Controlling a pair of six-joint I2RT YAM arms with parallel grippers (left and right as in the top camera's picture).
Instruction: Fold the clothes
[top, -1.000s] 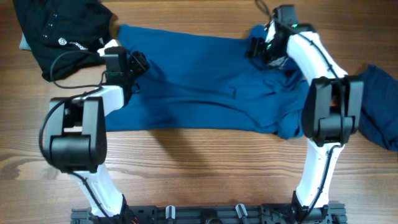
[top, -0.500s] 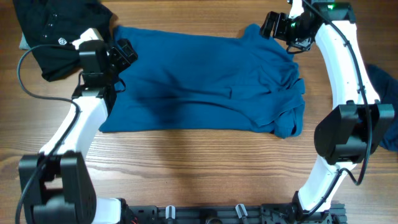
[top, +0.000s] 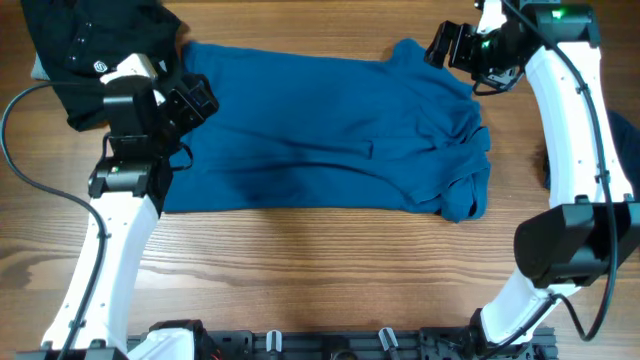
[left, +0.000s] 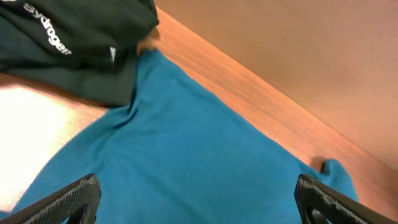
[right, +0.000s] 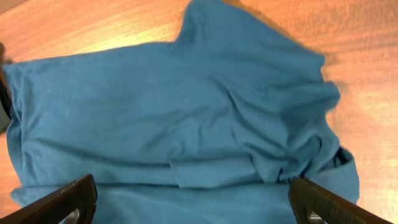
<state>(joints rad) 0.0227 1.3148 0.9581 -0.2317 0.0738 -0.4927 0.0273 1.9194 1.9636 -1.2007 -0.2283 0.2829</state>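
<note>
Now, overhead view
Worktop: brown wood-grain worktop (top: 330, 260), seen from above.
T-shirt: mid-blue short-sleeved fabric T-shirt (top: 320, 135) lies across the middle of the worktop, toward the far edge. Its left part is spread flat; its right end is bunched into folds.
Second garment: darker blue fabric garment (top: 630, 145) at the right edge of the worktop, largely hidden behind the right arm.
Other cloth: black fabric garment with white lettering (top: 90, 45) at the far-left corner, touching the far-left corner of the T-shirt.
Left gripper: left gripper (top: 203, 100) is over the left edge of the T-shirt, jaws spread wide, nothing between them.
Right gripper: right gripper (top: 438, 45) is at the far-right corner of the T-shirt, jaws spread wide, nothing between them.

Left wrist view
Fingers: two dark fingers (left: 68, 199) at the lower corners, wide apart, clear of the cloth.
Cloth: flat blue T-shirt fills the space between them; the black garment lies at its upper left corner.

Right wrist view
Fingers: two dark fingers (right: 329, 202) at the lower corners, wide apart, holding nothing.
Cloth: T-shirt is smooth on the left and creased and folded over on the right.
</note>
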